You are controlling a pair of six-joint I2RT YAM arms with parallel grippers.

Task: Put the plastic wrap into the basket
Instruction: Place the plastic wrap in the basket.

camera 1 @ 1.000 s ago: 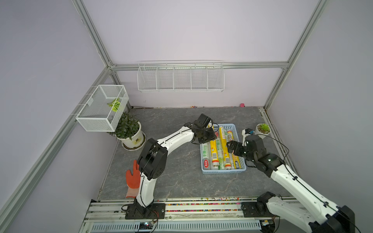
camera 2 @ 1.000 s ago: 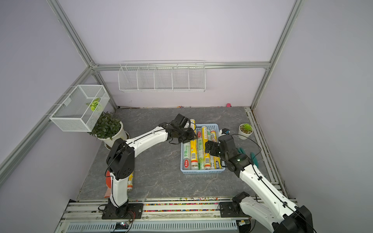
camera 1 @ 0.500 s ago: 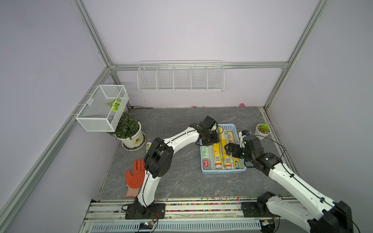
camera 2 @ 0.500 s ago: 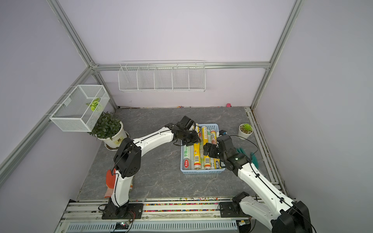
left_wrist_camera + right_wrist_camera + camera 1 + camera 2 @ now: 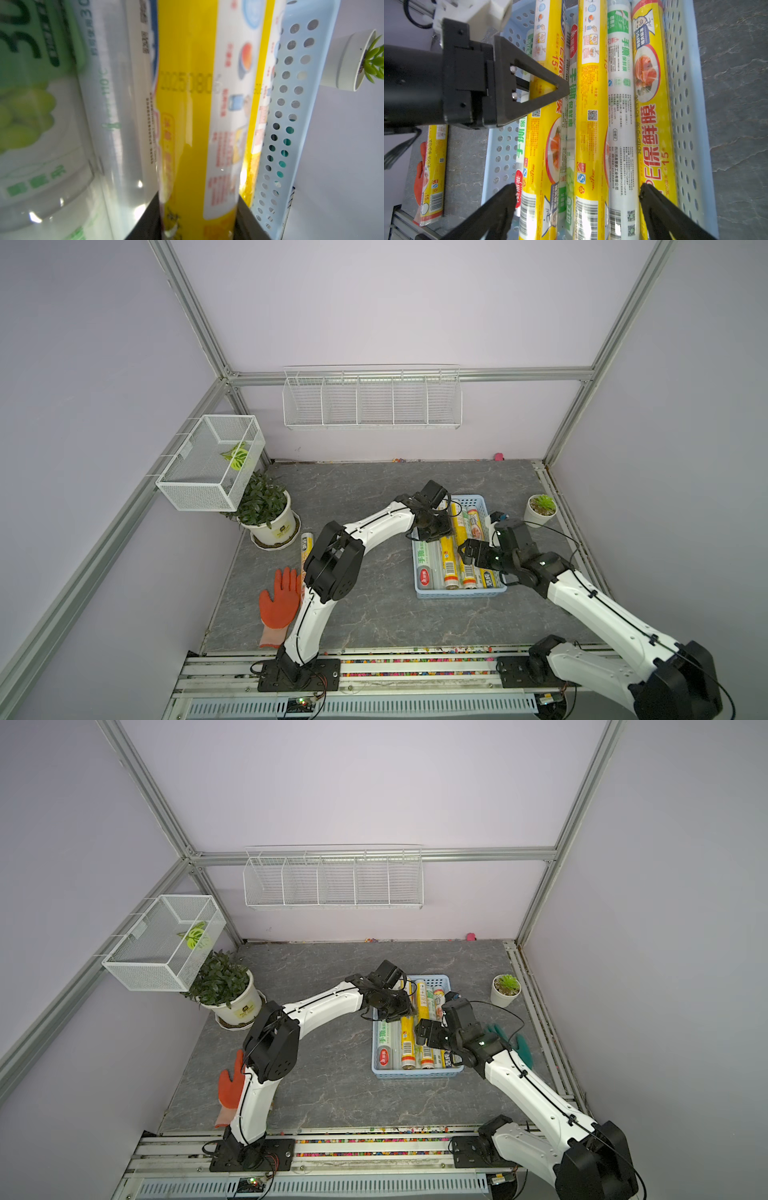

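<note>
The light blue basket [image 5: 457, 595] [image 5: 415, 1075] stands right of centre and holds several plastic wrap rolls, yellow and whitish with green print. My left gripper [image 5: 436, 527] [image 5: 198, 220] is over the basket's far half, shut on a yellow roll [image 5: 187, 104] [image 5: 544, 145] that lies along the others. My right gripper [image 5: 471, 553] [image 5: 579, 207] hangs open over the basket's near right part, with several rolls under its spread fingers and none touched. One more yellow roll [image 5: 306, 548] [image 5: 432, 170] lies on the table by the plant pot.
A potted plant [image 5: 266, 510] and an orange glove [image 5: 280, 605] are on the left. A small succulent pot [image 5: 540, 510] stands right of the basket, and a green glove [image 5: 519, 1048] lies under my right arm. A mesh box [image 5: 212, 464] and a wire rack [image 5: 372, 402] hang on the walls.
My left gripper has moved the yellow roll slightly rightward and lower in the basket, and still holds it. The right gripper has shifted slightly nearer.
</note>
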